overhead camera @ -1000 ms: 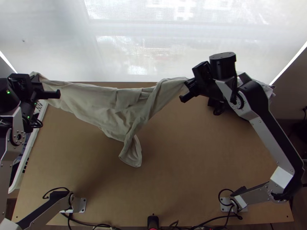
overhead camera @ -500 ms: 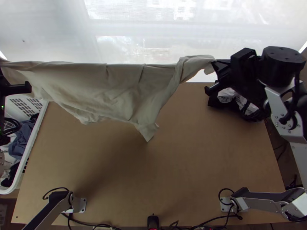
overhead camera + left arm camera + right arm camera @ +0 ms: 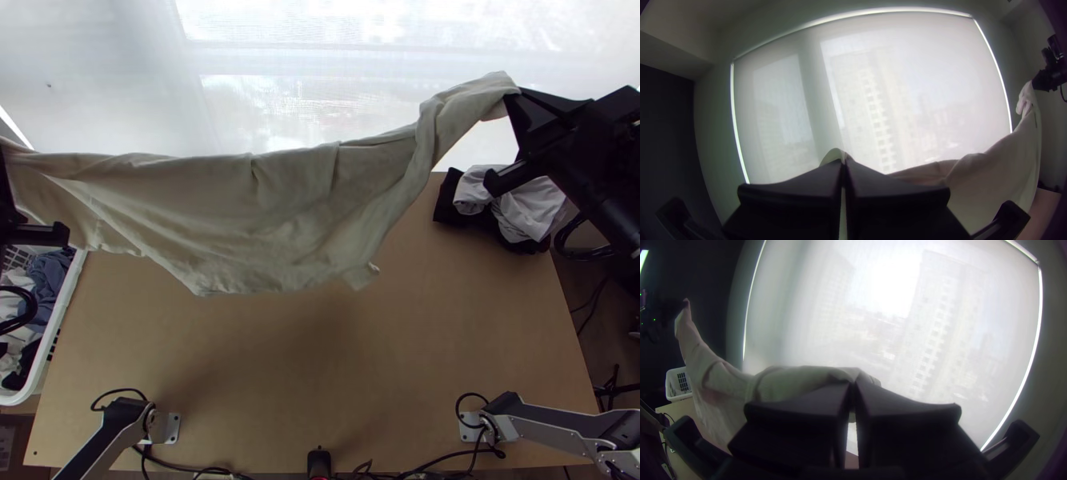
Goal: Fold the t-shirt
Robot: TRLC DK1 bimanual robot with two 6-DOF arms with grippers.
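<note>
Holding a cream t-shirt [image 3: 280, 216] up above the table [image 3: 320, 384], stretched between both claws.
Nearest, at the left side, with clothes [image 3: 50, 276] inside a white basket [image 3: 61, 320]; beyond, sagging in creases, pinched at one end in the pressed-together fingers of the left gripper [image 3: 4, 192], at the other, bunched, in the equally closed right gripper [image 3: 516, 96]; then, by the far right corner, over a pale and dark cloth pile [image 3: 524, 208]; last, before a pale window blind [image 3: 264, 104].
</note>
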